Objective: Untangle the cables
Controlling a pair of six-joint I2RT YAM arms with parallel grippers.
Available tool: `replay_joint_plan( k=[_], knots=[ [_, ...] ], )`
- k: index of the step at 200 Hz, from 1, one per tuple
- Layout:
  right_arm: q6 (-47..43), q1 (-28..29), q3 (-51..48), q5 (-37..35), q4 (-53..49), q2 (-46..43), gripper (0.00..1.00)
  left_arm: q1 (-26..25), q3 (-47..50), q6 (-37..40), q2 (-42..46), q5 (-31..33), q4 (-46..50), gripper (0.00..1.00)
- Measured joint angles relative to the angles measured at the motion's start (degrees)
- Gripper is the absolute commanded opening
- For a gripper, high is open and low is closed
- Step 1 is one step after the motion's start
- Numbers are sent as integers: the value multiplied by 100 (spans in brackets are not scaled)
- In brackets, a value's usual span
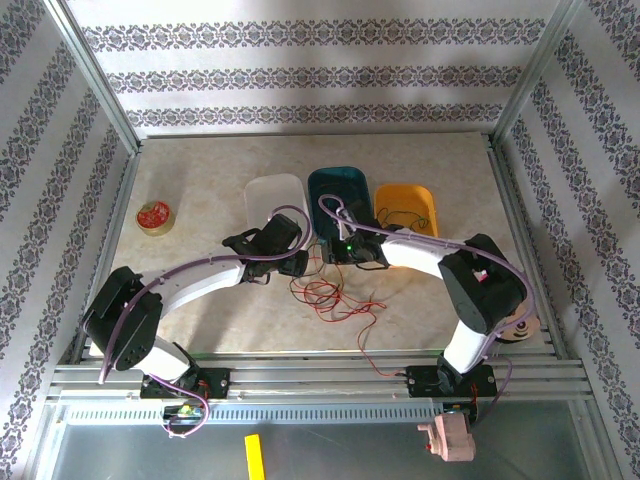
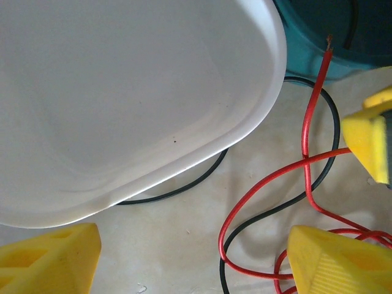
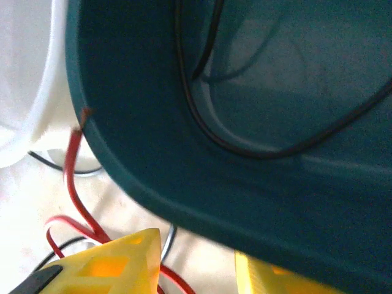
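The top camera takes in the whole table (image 1: 200,310), with a white tray (image 1: 262,195), a teal tray (image 1: 340,180) and an orange tray (image 1: 405,195) in a row at the back. The cables (image 1: 325,295) lie in a loose tangle on the table just in front of the trays, between the two arms.

The left wrist camera shows the left gripper (image 2: 193,236) with its jaws wide apart beside the white tray. A black cable (image 2: 184,190) runs under that tray's rim, and a red cable (image 2: 263,184) crosses it, its end leaning on the teal tray.

The right wrist camera shows a dark cable (image 3: 245,153) looped inside the teal tray. The right gripper (image 3: 196,245) sits at the tray's near wall with its jaws narrowly apart.

A tape roll (image 1: 154,217) sits far left, its print too small to read.
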State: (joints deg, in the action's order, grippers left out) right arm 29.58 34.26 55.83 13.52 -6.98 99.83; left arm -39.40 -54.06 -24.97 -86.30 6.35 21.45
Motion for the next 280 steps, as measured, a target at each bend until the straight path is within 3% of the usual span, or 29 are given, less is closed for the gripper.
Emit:
replay_joint_plan(
  k=[76,105,132,212,280],
  knots=[
    [190,31,267,-2,157,444,28,0,24,0,66,17,0,80],
    [212,181,267,-39,168,549,5,0,83,2,170,35,0,80],
    [201,302,181,-181,254,428,0,0,92,2,223,31,-15,80],
    [-109,501,-868,-1742,173,-2719,0,0,525,9,433,-444,-625,82],
    [-710,501,-767,-2430,-9,-4245,0,-2,645,50,457,-658,-1008,82]
  ],
)
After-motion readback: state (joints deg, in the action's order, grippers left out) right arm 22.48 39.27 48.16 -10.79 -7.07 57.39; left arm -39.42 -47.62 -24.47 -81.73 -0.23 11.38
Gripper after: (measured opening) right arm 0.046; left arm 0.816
